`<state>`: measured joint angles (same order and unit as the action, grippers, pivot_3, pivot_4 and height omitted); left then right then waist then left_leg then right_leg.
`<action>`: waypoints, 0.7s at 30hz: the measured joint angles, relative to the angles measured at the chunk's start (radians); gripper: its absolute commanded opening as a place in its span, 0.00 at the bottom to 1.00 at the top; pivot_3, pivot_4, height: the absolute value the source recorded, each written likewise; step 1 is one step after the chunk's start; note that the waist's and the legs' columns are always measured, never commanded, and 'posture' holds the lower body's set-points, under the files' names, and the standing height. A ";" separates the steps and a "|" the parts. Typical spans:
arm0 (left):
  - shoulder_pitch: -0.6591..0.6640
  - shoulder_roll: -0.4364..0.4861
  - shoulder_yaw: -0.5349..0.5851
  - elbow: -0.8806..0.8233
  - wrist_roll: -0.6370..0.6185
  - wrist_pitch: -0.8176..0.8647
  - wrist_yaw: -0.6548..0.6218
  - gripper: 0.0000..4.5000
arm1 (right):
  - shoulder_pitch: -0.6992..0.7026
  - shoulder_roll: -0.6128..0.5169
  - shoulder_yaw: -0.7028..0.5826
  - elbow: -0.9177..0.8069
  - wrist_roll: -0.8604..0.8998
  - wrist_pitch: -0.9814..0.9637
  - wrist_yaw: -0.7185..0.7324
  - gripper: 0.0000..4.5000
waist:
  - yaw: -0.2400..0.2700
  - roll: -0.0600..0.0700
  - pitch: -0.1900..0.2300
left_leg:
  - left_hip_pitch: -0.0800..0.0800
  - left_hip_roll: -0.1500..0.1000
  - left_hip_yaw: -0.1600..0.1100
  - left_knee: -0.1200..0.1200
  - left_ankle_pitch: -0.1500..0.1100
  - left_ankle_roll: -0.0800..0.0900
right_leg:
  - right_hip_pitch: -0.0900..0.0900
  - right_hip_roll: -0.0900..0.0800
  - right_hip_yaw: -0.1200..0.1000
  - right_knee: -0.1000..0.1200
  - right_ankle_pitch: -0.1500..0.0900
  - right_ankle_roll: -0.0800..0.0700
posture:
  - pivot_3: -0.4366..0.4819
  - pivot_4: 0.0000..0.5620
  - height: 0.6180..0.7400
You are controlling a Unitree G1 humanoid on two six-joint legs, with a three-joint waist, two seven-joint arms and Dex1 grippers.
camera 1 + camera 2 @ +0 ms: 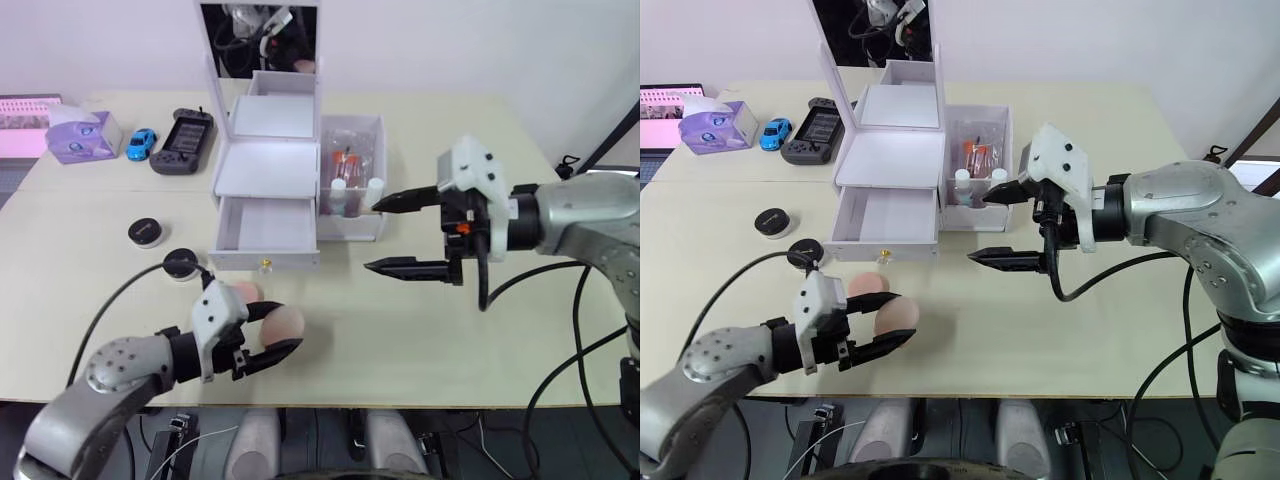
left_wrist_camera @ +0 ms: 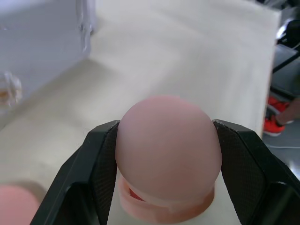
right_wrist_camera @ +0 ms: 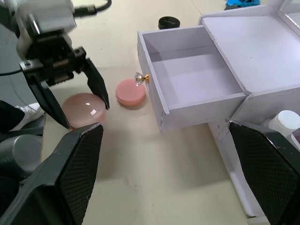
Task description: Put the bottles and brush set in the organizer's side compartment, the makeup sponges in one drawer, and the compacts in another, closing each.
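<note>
Pink sponge (image 1: 285,322) pinched between left gripper's (image 1: 268,335) fingers, near the table's (image 1: 420,330) front edge, in front of the organizer (image 1: 268,205). Second sponge (image 3: 131,92) lay just before the open bottom drawer (image 1: 266,232), near its knob. Bottles (image 1: 352,190) stood in the side compartment. Right gripper (image 1: 392,234) hung wide open, empty, beside the drawer. Two black compacts (image 1: 147,232) sat left of the organizer.

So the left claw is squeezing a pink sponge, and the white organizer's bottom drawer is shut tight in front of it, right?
Not quite. The left gripper does clamp a pink sponge, but the organizer's bottom drawer is pulled open and empty, as the right wrist view shows. A second pink sponge lies on the table just in front of the drawer's knob.
</note>
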<state>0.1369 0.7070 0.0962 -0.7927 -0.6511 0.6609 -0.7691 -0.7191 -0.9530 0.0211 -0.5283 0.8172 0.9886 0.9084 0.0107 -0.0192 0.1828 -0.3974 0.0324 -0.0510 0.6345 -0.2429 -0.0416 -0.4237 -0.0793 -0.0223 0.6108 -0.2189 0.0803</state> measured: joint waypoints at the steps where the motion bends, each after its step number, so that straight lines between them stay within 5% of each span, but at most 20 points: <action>1: -0.016 0.013 0.020 -0.006 -0.044 0.014 -0.008 0.58 | 0.000 0.002 0.003 0.004 -0.006 -0.005 0.001 1.00 | 0.000 0.000 0.000 | 0.000 0.000 0.000 0.000 0.000 0.000 | 0.000 0.000 0.000 0.000 0.000 0.000 | 0.48 0.27 1.00; 6: -0.175 0.115 0.160 -0.004 -0.379 0.109 -0.001 0.58 | -0.002 0.024 0.004 0.021 -0.021 -0.033 0.004 1.00 | 0.001 0.000 0.000 | 0.000 0.000 0.000 0.000 0.000 0.000 | 0.000 0.000 0.000 0.001 0.000 0.000 | 0.48 0.27 1.00; 11: -0.410 0.191 0.198 0.097 -0.545 0.159 0.062 0.58 | -0.070 0.071 -0.014 0.041 0.030 -0.014 -0.001 1.00 | -0.001 0.000 0.000 | 0.002 0.000 0.000 0.000 0.000 0.000 | 0.002 0.001 0.000 0.001 0.000 0.000 | 0.48 0.27 1.00; 21: -0.578 0.349 0.107 0.440 -0.258 0.086 -0.122 0.58 | -0.094 0.070 -0.028 0.058 0.089 0.071 -0.022 1.00 | -0.007 0.000 0.001 | 0.003 0.000 0.000 -0.004 0.000 0.000 | 0.001 0.002 0.002 0.001 0.001 -0.003 | 0.48 0.27 1.00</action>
<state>-0.4407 1.0556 0.2033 -0.3523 -0.9091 0.7474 -0.8915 -0.8133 -0.8832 -0.0067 -0.4706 0.9066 1.0591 0.8860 0.0038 -0.0196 0.1835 -0.3946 0.0323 -0.0505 0.6310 -0.2427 -0.0414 -0.4232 -0.0776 -0.0206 0.6115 -0.2175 0.0774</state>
